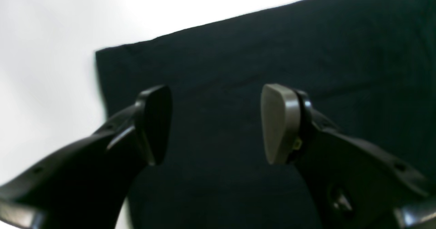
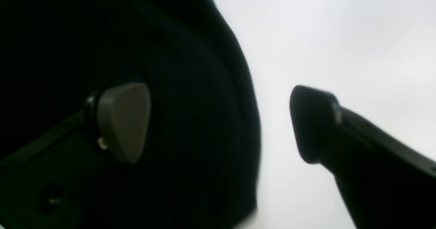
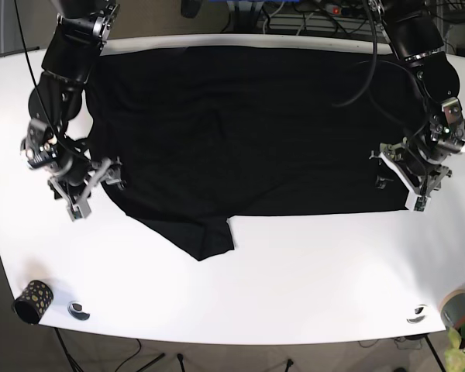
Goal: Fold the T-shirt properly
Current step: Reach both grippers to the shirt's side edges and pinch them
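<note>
- From the base view I see the black T-shirt (image 3: 248, 132) spread flat on the white table (image 3: 294, 271), with one sleeve (image 3: 205, 236) poking out toward the near edge.
- My left gripper (image 1: 216, 123) has its jaws wide apart with nothing between them; the shirt's fabric lies below and ahead of it, and a shirt corner sits just beyond its left finger.
- My right gripper (image 2: 219, 120) is likewise spread apart and empty. One pad (image 2: 124, 120) hangs over the cloth, the other finger over bare table, so the shirt's curved edge runs between them.
- Both wrist views are soft and blurred; I can't tell whether either gripper touches the cloth.
- Folds and seams vanish in the dark fabric.
</note>
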Robot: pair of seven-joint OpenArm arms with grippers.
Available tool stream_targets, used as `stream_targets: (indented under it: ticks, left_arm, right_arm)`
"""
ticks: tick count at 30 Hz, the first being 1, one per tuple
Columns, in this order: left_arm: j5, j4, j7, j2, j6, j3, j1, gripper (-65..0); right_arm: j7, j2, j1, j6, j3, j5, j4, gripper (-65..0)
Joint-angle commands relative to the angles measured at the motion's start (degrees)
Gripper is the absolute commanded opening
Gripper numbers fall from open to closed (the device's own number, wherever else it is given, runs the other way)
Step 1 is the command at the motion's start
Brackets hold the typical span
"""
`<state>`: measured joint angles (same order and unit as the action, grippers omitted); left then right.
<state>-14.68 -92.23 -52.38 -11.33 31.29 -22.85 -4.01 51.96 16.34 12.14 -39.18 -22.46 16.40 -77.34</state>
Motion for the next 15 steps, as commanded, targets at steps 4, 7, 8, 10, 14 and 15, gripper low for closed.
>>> stream_targets:
  ticks: [4, 7, 8, 10, 14, 15]
  left_arm:
    - [-0.84, -0.74, 1.26, -0.32, -1.27, -0.31, -2.27, -26.4]
    - [-0.84, -0.74, 1.26, -0.32, -1.44, -0.31, -2.1, -26.4]
    - [-0.84, -0.57, 1.26, -0.32, -1.53, -0.31, -2.1, -26.4]
    - [-0.84, -0.65, 1.26, -0.23, -1.53, -0.31, -2.01, -26.4]
    - [-0.84, -0.65, 1.26, -0.4, -1.53, -0.4, -1.13, -26.5]
    - [-0.84, -0.65, 1.26, -0.49, -1.53, -0.4, -0.96, -26.5]
  right_arm:
    - [-7.0, 2.17, 6.89, -0.34, 5.53, -1.77, 8.37, -3.2]
    - [-9.9, 2.61, 9.35, -0.25, 8.52, -1.94, 13.12, -3.2]
    - [-11.31, 3.4, 10.23, -0.16, 9.4, -1.94, 15.14, -3.2]
    - [-13.68, 4.01, 11.29, -0.16, 10.81, -1.94, 17.96, -3.2]
    - [-18.95, 5.42, 13.66, 0.1, 14.94, -1.94, 23.93, -3.2]
    - [-19.83, 5.68, 14.1, 0.1, 15.47, -1.94, 25.08, -3.3]
